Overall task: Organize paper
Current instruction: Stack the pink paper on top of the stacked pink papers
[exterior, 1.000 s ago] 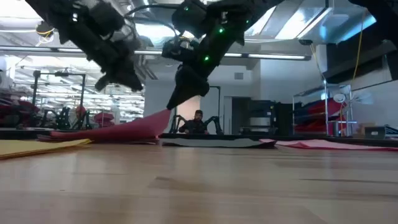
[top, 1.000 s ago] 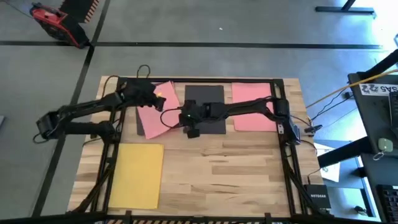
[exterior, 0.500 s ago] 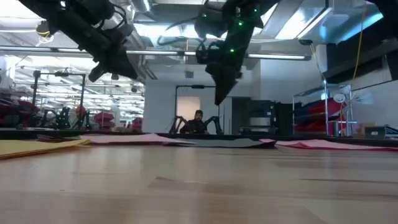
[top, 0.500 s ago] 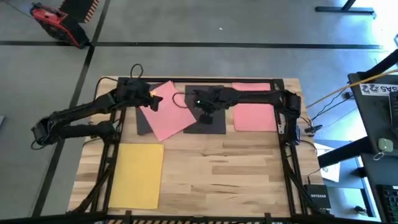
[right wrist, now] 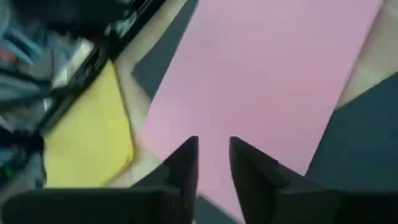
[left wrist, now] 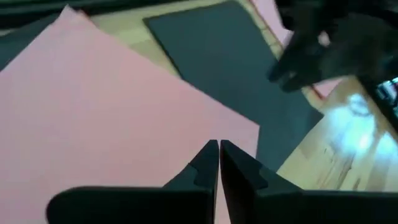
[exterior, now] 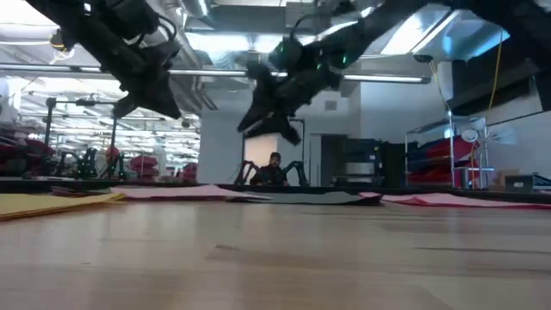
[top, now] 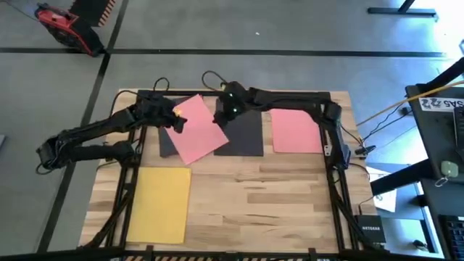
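At the far left of the bench (top: 246, 196), the pink sheet (top: 197, 129) now lies flat and askew over two black sheets (top: 243, 130), released by the right gripper (top: 223, 114), slightly spread and raised, while the left gripper (top: 176, 121), pressed together, hovers alongside, so squaring remains.

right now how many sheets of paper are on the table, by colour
pink flat rectangular paper sheets: 2, one tilted, one straight
black flat rectangular paper sheets: 2, one in the middle, one mostly covered under the tilted pink
yellow flat rectangular paper sheet: 1
total: 5
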